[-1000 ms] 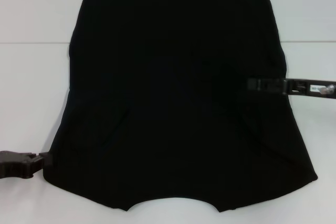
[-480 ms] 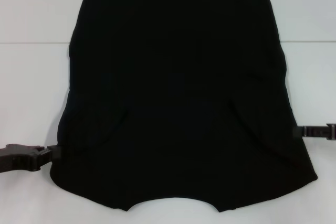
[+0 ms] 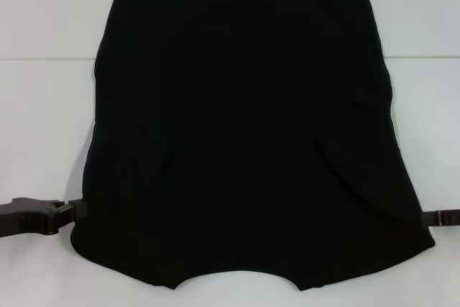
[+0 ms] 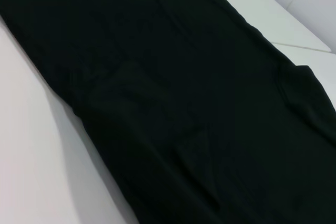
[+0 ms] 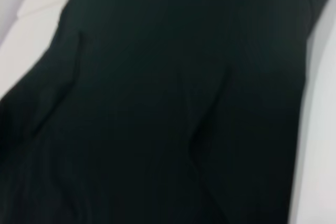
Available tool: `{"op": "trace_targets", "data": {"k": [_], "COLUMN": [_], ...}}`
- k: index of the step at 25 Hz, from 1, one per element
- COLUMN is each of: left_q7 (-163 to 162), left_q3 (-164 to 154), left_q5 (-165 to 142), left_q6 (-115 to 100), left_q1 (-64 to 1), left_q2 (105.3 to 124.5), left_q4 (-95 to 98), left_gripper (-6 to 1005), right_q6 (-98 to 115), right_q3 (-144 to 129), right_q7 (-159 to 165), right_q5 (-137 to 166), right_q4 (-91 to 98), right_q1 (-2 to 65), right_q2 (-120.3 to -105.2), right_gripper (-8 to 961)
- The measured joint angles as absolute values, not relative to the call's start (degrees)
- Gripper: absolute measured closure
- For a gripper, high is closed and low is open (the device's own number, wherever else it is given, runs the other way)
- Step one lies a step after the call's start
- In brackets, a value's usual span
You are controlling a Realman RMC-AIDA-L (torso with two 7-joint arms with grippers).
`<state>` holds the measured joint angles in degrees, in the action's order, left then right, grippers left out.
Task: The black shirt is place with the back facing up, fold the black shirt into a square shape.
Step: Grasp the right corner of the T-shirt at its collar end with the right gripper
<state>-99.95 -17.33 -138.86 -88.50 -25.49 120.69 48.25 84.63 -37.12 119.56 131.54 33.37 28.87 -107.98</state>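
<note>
The left gripper (image 3: 72,211) is sitting low at the shirt's (image 3: 244,134) near left edge, its tips closed on the fabric. The right gripper (image 3: 431,217) is reaching in at the near right edge, just beside the fabric, its fingers too dark to read. The shirt is lying flat across the white table (image 3: 43,106), sleeves folded in over the body, filling both wrist views.
</note>
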Motion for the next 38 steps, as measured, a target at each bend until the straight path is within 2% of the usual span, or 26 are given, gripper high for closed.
{"op": "trace_targets", "data": {"k": [11,27,38], "left_q7": [-100.01,-99.95,-99.7], "left_q3": [-17.31,-17.31,-17.31], "left_q5": [-138.86,-138.87,-138.87], "left_q6": [-88.51,-88.1,-87.97], "left_q1": [-25.49,-25.56,-25.78], "left_q2": [120.73,120.6,120.43], "left_q4": [48.16,48.16,48.16], "left_gripper": [985,986,986], "right_q6": [84.71,86.53,86.11], "right_q3": [-37.56,-37.62,-37.37], "right_q7": [120.69,121.9,121.96], "right_q5": [133.35,134.62,134.65], "right_q4": [33.31,33.53,33.35], "right_q1": [29.38,31.09,31.82], "right_q2": [-108.47,-110.42,-110.65], "right_gripper": [320,353,375]}}
